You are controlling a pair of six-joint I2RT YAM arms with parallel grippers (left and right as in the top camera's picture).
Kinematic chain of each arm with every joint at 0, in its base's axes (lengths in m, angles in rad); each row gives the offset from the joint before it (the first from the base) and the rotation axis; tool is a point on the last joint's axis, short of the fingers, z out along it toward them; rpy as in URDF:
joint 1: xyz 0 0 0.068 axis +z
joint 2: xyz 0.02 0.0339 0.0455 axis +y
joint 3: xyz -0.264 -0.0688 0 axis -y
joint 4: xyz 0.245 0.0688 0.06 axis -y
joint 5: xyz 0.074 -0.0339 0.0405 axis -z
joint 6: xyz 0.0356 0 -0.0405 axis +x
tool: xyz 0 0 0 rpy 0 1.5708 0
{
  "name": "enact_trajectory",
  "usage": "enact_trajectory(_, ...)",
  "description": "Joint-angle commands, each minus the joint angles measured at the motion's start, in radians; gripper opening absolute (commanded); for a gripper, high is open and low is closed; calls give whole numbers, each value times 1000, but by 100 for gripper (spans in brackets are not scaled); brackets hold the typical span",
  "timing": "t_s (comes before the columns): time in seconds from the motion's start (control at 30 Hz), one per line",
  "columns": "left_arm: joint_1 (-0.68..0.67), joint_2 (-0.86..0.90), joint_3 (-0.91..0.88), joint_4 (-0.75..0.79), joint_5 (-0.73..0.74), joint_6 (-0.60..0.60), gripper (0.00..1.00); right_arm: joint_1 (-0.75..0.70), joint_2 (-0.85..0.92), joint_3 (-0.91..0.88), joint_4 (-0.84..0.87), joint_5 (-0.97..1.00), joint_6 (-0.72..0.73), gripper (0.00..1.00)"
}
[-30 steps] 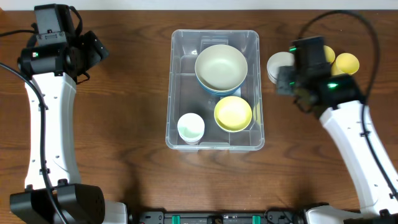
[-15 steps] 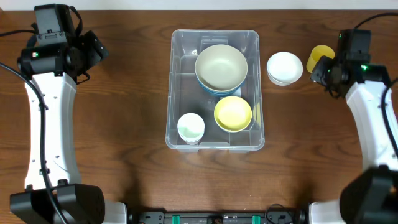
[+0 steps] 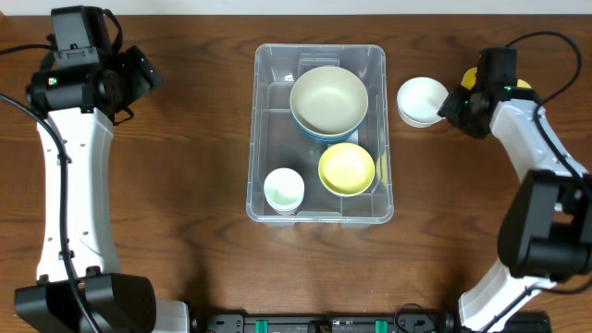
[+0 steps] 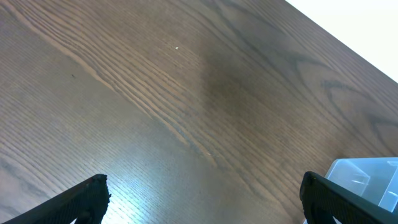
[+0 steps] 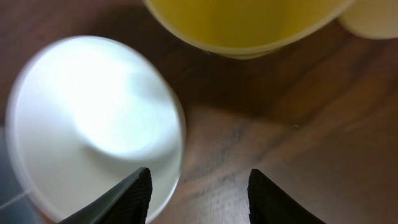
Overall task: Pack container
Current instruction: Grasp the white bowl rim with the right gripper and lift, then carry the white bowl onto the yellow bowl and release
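Wooden tabletop (image 3: 185, 139) carries the clear rectangular plastic container (image 3: 274, 129) at frame centre, holding a large cream bowl (image 3: 328, 100), a yellow bowl (image 3: 347, 168) and a small white cup (image 3: 284, 190); a white bowl (image 3: 423, 100) and yellow cup (image 5: 249, 25) sit unpacked upper right, beside the open, empty right claw (image 5: 199, 183).

Overhead: straight down on clear rectangular plastic bin (image 3: 268, 139). Left wrist: left of bin, sharing its corner. Right wrist: close, blurry; probably round white bowl (image 5: 93, 124) right of bin.

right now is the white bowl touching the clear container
Apart. The overhead view shows a strip of bare table between the white bowl and the right wall of the container.
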Motion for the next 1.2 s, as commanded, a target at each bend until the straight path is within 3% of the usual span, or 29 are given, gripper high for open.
enact_trajectory(0.0,3,10,9,-3,-16,2,98,3,72,5,35,-48,21,52)
enact_trajectory(0.17,3,10,9,-3,-16,2,98,16,133,5,85,-76,9,49)
enact_trajectory(0.23,3,10,9,-3,-16,2,98,23,137,5,87,-76,8,40)
enact_trajectory(0.33,3,10,9,-3,-16,2,98,26,135,6,77,-76,8,9)
enact_trajectory(0.4,3,10,9,-3,-17,2,98,26,132,6,57,-76,8,2)
enact_trajectory(1.17,3,10,9,-3,-16,2,98,28,-206,6,-121,-5,-140,3)
